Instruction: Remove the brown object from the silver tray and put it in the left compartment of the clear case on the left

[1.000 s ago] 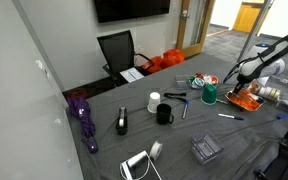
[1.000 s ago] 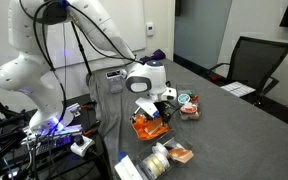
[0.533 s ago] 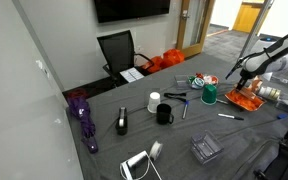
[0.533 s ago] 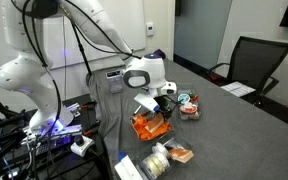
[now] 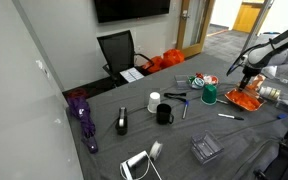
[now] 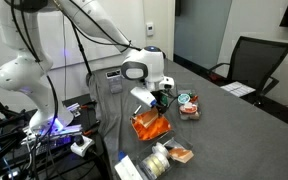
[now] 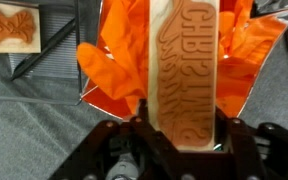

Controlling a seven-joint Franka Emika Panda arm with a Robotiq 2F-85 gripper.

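My gripper (image 7: 181,125) is shut on the brown object (image 7: 189,70), a long orange-brown block with raised letters that stands up between the jaws. It hangs just above the silver tray (image 7: 247,100), which holds bright orange crumpled items (image 7: 109,75). In both exterior views the gripper (image 5: 247,80) (image 6: 162,100) hovers a little above the orange pile (image 5: 246,100) (image 6: 149,125). The clear case (image 5: 206,149) lies near the table's front edge, well away from the gripper.
A green cup (image 5: 210,95) stands beside the tray. A black mug (image 5: 164,114), a white cup (image 5: 154,101), a pen (image 5: 231,117) and a purple umbrella (image 5: 82,115) lie on the grey table. A bowl (image 6: 189,106) and a container of brown pieces (image 6: 169,157) flank the tray.
The gripper has risen from the tray with the brown block held in it. The orange pile stays in the tray.
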